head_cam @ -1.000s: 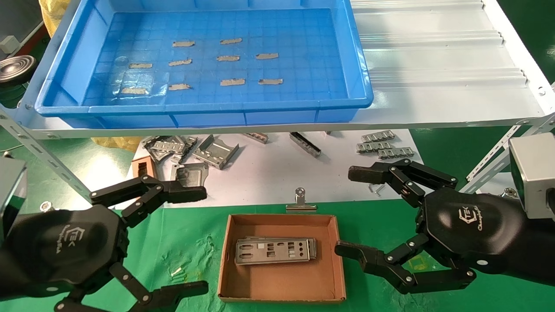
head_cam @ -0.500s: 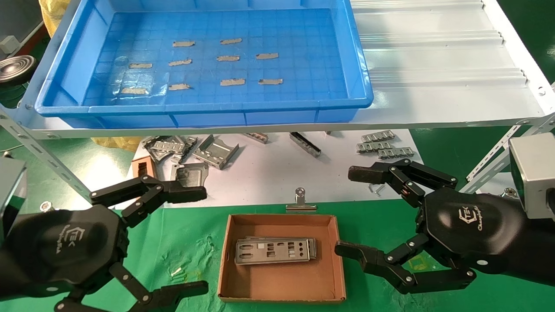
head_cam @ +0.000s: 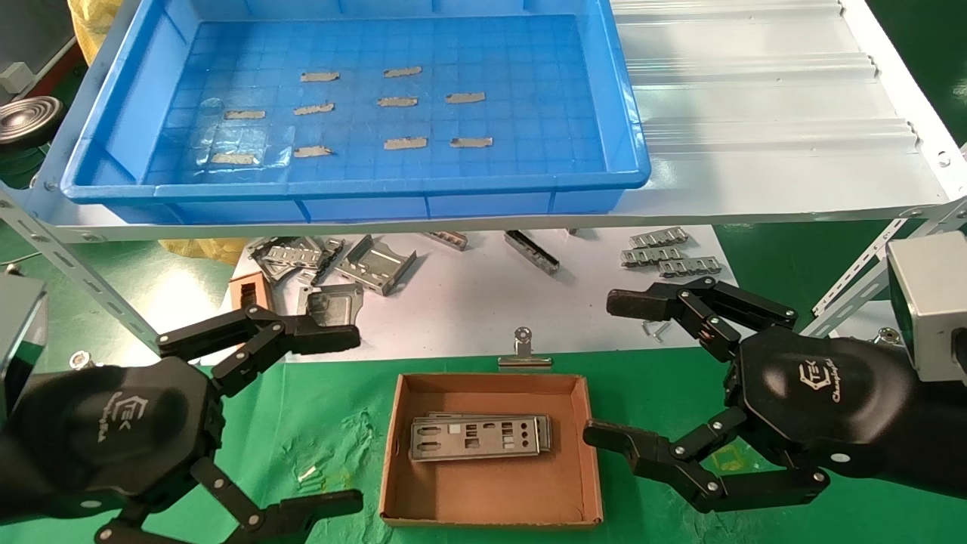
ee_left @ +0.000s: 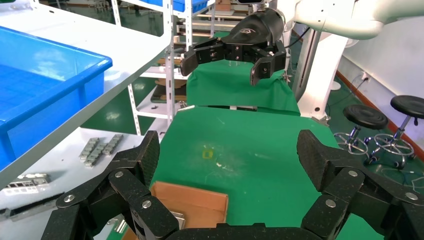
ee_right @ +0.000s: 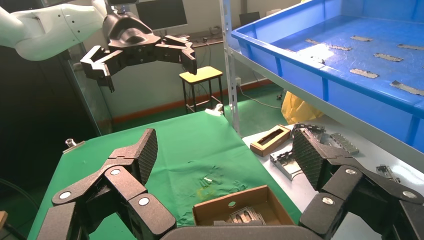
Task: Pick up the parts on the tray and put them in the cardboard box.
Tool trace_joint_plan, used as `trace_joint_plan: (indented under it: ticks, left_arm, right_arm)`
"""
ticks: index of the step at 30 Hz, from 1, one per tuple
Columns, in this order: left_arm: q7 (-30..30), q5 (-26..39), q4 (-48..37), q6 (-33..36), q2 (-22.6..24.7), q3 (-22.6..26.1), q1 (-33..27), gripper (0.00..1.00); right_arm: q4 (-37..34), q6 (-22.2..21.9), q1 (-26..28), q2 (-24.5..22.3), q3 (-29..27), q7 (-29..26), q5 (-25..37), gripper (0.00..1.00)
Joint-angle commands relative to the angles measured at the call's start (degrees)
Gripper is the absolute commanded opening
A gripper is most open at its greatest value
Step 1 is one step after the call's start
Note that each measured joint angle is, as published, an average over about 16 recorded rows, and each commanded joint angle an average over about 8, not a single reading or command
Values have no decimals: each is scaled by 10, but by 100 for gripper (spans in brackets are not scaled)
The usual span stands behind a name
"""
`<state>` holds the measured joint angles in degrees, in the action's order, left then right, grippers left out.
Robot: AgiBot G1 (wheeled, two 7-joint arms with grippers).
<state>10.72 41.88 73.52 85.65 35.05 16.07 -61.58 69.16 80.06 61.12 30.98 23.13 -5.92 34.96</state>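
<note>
A work area is seen from above, with a raised white shelf at the back and a green-covered table in front. The tray [head_cam: 619, 128], a large shallow bright-blue bin, is set on the shelf; only short grey tape scraps [head_cam: 395, 101] are seen stuck to its grid-patterned floor. The cardboard box [head_cam: 400, 468] is placed on the green cloth at the near centre. Inside it, toward its far half, the parts [head_cam: 476, 436] are stacked flat (silvery plates with rectangular and round cutouts, at least two, one slightly offset behind the other).

The left gripper [head_cam: 355, 419] is held just left of the box, above the cloth, with its fingers spread wide and nothing grasped. The right gripper [head_cam: 612, 370] is held just right of the box, its fingers likewise spread wide and empty. Each gripper is also seen from the other arm's wrist camera, open in mid-air.

Between shelf and box, a white sheet is laid out, and bent grey metal brackets [head_cam: 374, 264] are scattered on it. A small narrow brown holder [head_cam: 249, 291] is placed at the sheet's left edge. A metal binder clip [head_cam: 523, 353] is found just beyond the box's far wall.
</note>
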Motion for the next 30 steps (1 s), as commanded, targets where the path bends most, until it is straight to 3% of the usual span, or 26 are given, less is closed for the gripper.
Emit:
trace_joint_plan:
  ticks: [1, 30]
  left_arm:
    - [0, 0, 0, 0, 0, 0, 0, 100]
    - [0, 0, 0, 0, 0, 0, 0, 100]
  right_arm:
    - [0, 0, 0, 0, 0, 0, 0, 100]
    - [0, 0, 0, 0, 0, 0, 0, 100]
